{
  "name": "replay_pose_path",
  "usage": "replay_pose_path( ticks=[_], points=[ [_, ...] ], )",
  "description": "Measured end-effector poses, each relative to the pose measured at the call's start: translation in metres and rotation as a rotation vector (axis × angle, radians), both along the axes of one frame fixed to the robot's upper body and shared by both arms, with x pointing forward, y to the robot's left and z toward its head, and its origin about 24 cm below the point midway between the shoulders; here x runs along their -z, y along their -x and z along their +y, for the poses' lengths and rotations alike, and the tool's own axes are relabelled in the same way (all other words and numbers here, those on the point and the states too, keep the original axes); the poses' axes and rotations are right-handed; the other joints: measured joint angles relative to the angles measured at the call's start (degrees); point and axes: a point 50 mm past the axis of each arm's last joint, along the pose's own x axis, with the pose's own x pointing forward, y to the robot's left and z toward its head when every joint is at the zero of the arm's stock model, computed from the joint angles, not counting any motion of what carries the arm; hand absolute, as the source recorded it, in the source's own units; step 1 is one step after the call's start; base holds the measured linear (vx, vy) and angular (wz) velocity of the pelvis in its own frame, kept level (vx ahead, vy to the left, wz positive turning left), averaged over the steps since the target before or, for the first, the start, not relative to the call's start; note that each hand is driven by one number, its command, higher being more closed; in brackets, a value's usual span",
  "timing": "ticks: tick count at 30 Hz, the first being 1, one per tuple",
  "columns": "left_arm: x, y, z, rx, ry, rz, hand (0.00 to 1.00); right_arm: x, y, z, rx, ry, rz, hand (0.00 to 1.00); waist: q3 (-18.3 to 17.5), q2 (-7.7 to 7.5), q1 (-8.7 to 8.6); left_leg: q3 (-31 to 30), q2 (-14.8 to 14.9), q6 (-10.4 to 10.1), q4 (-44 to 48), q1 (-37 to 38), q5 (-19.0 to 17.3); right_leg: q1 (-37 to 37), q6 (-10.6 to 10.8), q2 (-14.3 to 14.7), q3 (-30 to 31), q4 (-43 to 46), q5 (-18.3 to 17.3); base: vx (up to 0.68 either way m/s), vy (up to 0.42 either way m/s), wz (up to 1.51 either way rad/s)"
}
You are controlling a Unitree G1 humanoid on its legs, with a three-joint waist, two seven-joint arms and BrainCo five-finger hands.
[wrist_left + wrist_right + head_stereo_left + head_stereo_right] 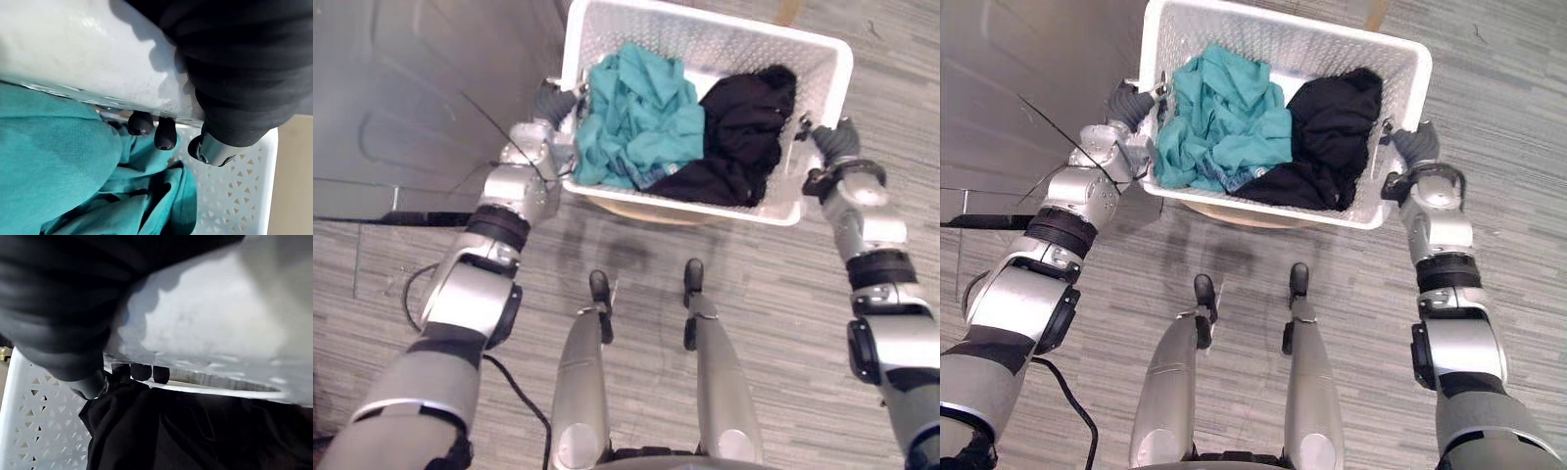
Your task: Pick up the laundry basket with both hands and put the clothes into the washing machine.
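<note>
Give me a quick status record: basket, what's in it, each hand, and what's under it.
basket: white perforated laundry basket, held between both hands
contents: teal garment on the robot's left side, black garment on its right, touching
left hand: curled over the basket's left rim, fingertips inside
right hand: curled over the right rim, fingertips inside
under basket: tan rounded surface at the near edge; contact cannot be told

Right hand (68,328): dark fingertips (141,372) hooked over the white rim of the laundry basket (205,323), apparently curled round it. Black garment (195,435) lies inside the basket, about 5 o'clock from the fingertips. Perforated wall at 8 o'clock.
</note>
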Motion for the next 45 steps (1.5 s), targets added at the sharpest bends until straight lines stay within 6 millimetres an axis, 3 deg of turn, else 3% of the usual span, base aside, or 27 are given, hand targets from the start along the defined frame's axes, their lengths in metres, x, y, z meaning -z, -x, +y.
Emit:
replay_pose_path(
  ticks=[3, 4, 5, 8, 14, 20, 27, 31, 36, 42, 45],
  points=[
    [0.004, 0.0, 0.004, -0.01, 0.015, 0.017, 1.0, 0.005, -0.003, 0.005, -0.006, 0.0, 0.025, 1.0, 0.0, 0.0, 0.07, 0.1, 0.6, 0.0, 1.3, -0.8, 0.0, 0.0, 0.0, 0.4, 0.2, -0.6, 0.7, 0.0, 0.01, -0.08],
    [0.004, 0.0, 0.006, -0.01, 0.025, 0.014, 1.0, 0.003, -0.004, 0.007, -0.007, -0.002, 0.021, 0.0, 0.0, 0.0, 0.02, 0.1, 0.7, 0.0, 1.5, -1.0, -0.1, 0.0, 0.1, 0.5, 0.2, -1.0, 1.1, -0.03, 0.008, -0.16],
    [0.001, 0.0, 0.009, -0.018, 0.042, 0.005, 0.0, -0.007, -0.007, 0.01, -0.007, -0.004, 0.003, 0.0, 0.0, 0.0, -0.13, 0.1, 0.9, 0.1, 2.1, -1.6, -0.6, -0.1, 0.1, 0.8, 0.4, -1.8, 1.3, -0.04, 0.007, -0.17],
    [-0.003, 0.001, 0.017, -0.039, 0.096, -0.014, 0.0, -0.021, -0.012, 0.015, -0.017, -0.009, -0.023, 0.0, 0.0, 0.0, -0.72, 0.1, 1.3, 0.8, 2.6, -2.5, -1.3, -0.6, 0.0, 1.2, 0.6, -2.7, 2.3, -0.07, 0.013, -0.13],
    [0.005, 0.002, 0.031, -0.105, 0.156, 0.003, 0.0, -0.024, -0.014, 0.021, -0.053, -0.023, -0.03, 0.0, 0.0, 0.0, -0.77, 0.1, 1.6, 0.8, 2.6, -2.6, -1.3, -0.9, -0.3, 1.7, 0.8, -3.0, 2.6, -0.05, -0.011, -0.04],
    [0.006, 0.004, 0.044, -0.16, 0.21, -0.005, 0.0, -0.06, -0.016, 0.033, -0.104, -0.029, -0.158, 0.0, 0.0, 0.0, -0.75, 0.1, 2.4, 0.8, 2.6, -2.6, -1.2, -0.8, -0.7, 2.4, 1.1, -3.6, 3.6, -0.02, -0.013, -0.05],
    [0.003, 0.006, 0.052, -0.201, 0.182, -0.014, 0.0, -0.063, -0.015, 0.03, -0.102, -0.021, -0.164, 0.0, 0.0, 0.0, -0.71, 0.7, 2.4, 0.8, 1.7, 0.4, -1.2, 1.4, -0.7, 2.4, 1.3, -3.8, 3.6, 0.0, 0.0, 0.0],
    [-0.01, 0.01, 0.065, -0.231, 0.136, -0.06, 0.0, -0.066, -0.009, 0.008, -0.057, 0.008, -0.169, 0.0, 0.0, 0.0, -0.82, 1.0, 2.2, 0.6, 0.6, 2.0, -1.1, 2.8, -0.7, 2.3, 1.4, -4.5, 3.6, 0.0, -0.008, 0.01],
    [-0.013, 0.018, 0.083, -0.277, 0.102, -0.1, 0.0, -0.032, 0.007, -0.033, 0.05, -0.054, -0.124, 0.0, 0.0, 0.01, -0.73, 1.3, 1.9, 0.6, -0.2, 4.7, -1.1, 5.1, -0.6, 2.1, 1.4, -4.6, 3.5, 0.0, -0.006, 0.0],
    [-0.009, 0.03, 0.089, -0.287, 0.019, -0.17, 0.0, 0.018, 0.06, -0.092, 0.224, -0.076, -0.121, 0.0, -0.1, 0.02, -1.03, 1.0, 0.7, 0.6, -2.0, 8.8, -1.0, 8.9, -0.4, 0.9, 0.5, -4.4, 2.2, 0.01, -0.005, 0.12],
    [0.001, 0.04, 0.088, -0.283, -0.006, -0.196, 0.0, 0.039, 0.099, -0.118, 0.322, -0.069, -0.113, 0.0, -0.1, 0.03, -0.92, 0.5, 0.2, 0.6, -3.0, 11.2, -1.0, 11.2, -0.3, 0.4, -0.2, -3.9, 1.1, 0.03, -0.007, 0.18]
  ],
)
